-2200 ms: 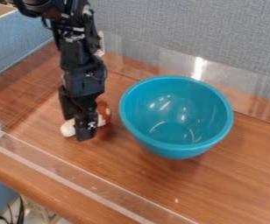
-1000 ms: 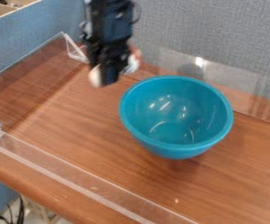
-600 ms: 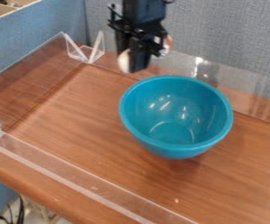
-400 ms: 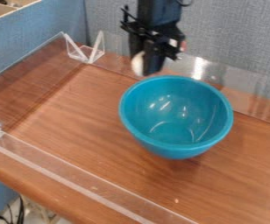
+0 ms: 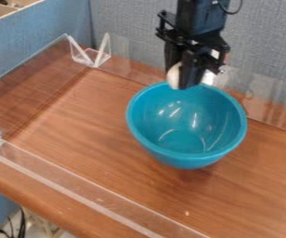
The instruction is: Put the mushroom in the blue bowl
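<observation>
A wooden table (image 5: 71, 130) with clear low walls holds a large teal-blue bowl (image 5: 187, 123). Above the bowl's far rim hangs a black robot arm, pointing straight down. Its gripper (image 5: 189, 78) is clamped on a small mushroom (image 5: 176, 74), held in the air, cream stem showing.

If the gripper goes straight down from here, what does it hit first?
Most likely the blue bowl. The gripper points down, shut on the mushroom, above the bowl's far rim. From this one view, depth is unclear: it could meet the rim, the inside wall just past it, or the table behind.
</observation>
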You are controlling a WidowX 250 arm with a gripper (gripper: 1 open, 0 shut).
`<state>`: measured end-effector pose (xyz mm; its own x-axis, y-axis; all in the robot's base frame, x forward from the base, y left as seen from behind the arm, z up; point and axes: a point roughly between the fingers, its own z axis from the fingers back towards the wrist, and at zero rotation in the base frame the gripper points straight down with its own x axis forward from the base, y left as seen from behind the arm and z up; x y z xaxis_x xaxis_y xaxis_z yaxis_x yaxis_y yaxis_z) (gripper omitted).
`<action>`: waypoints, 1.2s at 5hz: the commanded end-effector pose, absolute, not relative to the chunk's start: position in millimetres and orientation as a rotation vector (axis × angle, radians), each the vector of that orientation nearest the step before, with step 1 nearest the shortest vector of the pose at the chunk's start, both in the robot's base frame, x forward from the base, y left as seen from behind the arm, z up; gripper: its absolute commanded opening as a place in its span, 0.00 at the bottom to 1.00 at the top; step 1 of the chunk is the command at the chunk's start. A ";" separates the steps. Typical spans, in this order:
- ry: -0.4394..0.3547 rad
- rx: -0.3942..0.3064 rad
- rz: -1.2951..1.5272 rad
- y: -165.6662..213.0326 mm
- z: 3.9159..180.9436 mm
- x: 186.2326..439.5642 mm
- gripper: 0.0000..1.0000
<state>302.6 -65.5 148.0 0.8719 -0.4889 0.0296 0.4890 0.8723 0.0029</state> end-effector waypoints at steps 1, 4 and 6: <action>-0.121 -0.011 -0.503 -70.0 170.4 302.6 0.00; -0.168 -0.036 -0.487 -70.8 181.1 287.2 0.00; -0.179 -0.046 -0.450 -74.1 180.7 282.3 0.00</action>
<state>283.2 -71.9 159.2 0.8954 -0.4317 0.1089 0.4363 0.8995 -0.0216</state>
